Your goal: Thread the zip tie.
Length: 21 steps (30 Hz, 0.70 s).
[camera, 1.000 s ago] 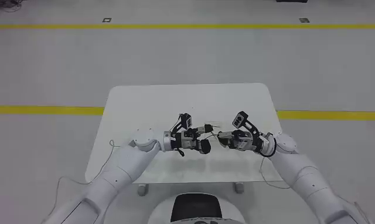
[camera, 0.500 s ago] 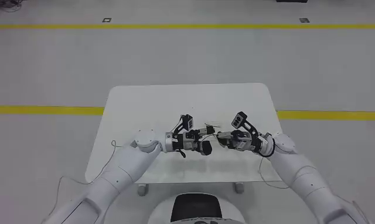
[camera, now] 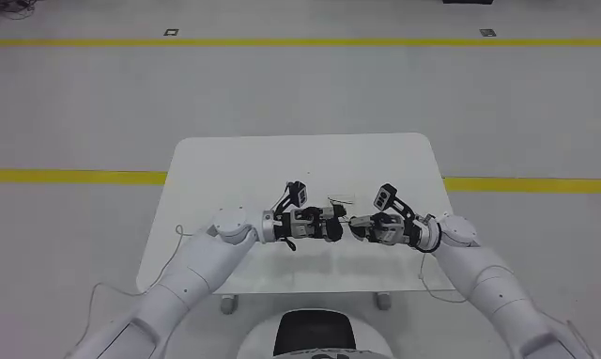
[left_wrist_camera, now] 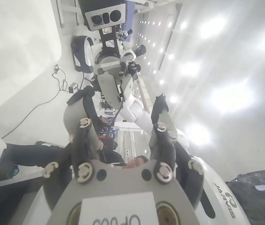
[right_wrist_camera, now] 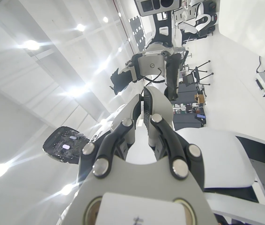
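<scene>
Black-tipped left hand (camera: 335, 229) has edged closer to right hand (camera: 354, 226).

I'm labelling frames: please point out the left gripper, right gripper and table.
left gripper (left_wrist_camera: 122, 99), left wrist view, between fingertips.
right gripper (right_wrist_camera: 143, 94), right wrist view, between fingertips.
table (camera: 235, 166), top view, bare top.

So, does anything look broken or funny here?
The black covering on the left gripper's fingertips looks ragged and torn at its edges. Nothing else stands out.
</scene>
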{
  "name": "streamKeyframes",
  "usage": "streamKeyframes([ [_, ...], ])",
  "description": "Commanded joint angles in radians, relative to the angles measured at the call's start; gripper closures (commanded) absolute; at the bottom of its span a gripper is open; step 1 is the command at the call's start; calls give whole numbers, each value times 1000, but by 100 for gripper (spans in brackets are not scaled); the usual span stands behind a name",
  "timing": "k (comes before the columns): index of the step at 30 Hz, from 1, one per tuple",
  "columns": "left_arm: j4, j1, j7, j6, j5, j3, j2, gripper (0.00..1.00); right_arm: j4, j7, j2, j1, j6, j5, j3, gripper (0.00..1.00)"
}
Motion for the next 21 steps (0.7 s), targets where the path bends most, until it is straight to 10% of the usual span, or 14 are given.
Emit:
streamKeyframes([
  [1, -2, 1, 2, 0, 0, -1, 1, 55, 7, -1, -1, 3, 3, -12, 0, 100],
  [21, 11, -12, 14, 7, 10, 21, 1, 75, 30, -24, -13, 11, 13, -53, 2, 100],
])
